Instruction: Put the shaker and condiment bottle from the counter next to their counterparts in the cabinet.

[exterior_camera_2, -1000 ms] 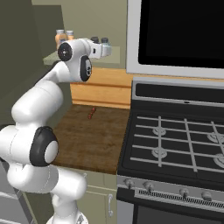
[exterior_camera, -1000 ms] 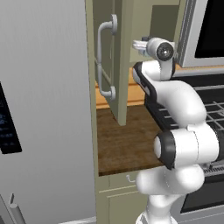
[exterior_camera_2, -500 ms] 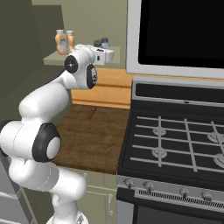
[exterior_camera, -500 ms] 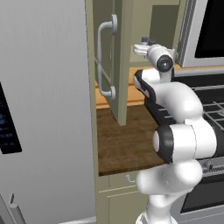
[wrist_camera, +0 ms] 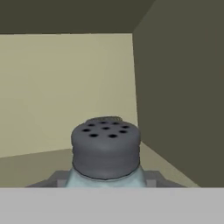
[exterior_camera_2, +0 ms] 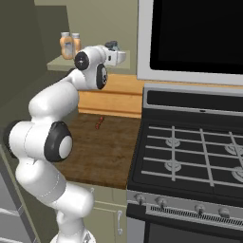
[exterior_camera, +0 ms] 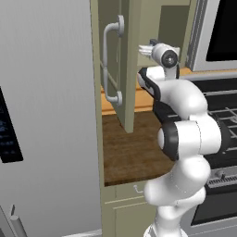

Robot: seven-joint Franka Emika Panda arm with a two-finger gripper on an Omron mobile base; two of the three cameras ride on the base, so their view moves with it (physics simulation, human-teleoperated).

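A rendered kitchen: a dark wood-grain table (exterior_camera_2: 104, 152) runs between a tall grey refrigerator (exterior_camera: 46, 115) and a black stove (exterior_camera_2: 190, 156) with grates, under a dark-fronted microwave (exterior_camera_2: 199, 35). Above the table's back edge hangs the cabinet (exterior_camera: 129, 65), its door swung open with one curved silver bar handle (exterior_camera: 111, 60) showing in the left base view.

On the cabinet shelf (exterior_camera_2: 59, 63), toward its left end, stand two orange-tan bottles with pale caps (exterior_camera_2: 70, 44), side by side and touching or nearly so. Two shakers are visible, one just behind the other: the end effector (exterior_camera_2: 115, 52) is pinched on the nearer one's glass body, raised to shelf level at the shelf's right end. In the hand view its grey cap, dotted with holes, sits in front of the cabinet's back wall and right side wall; whether its base rests on the shelf cannot be told.

One small reddish thing (exterior_camera_2: 98, 123) lies on the table near the back edge, too small to identify.
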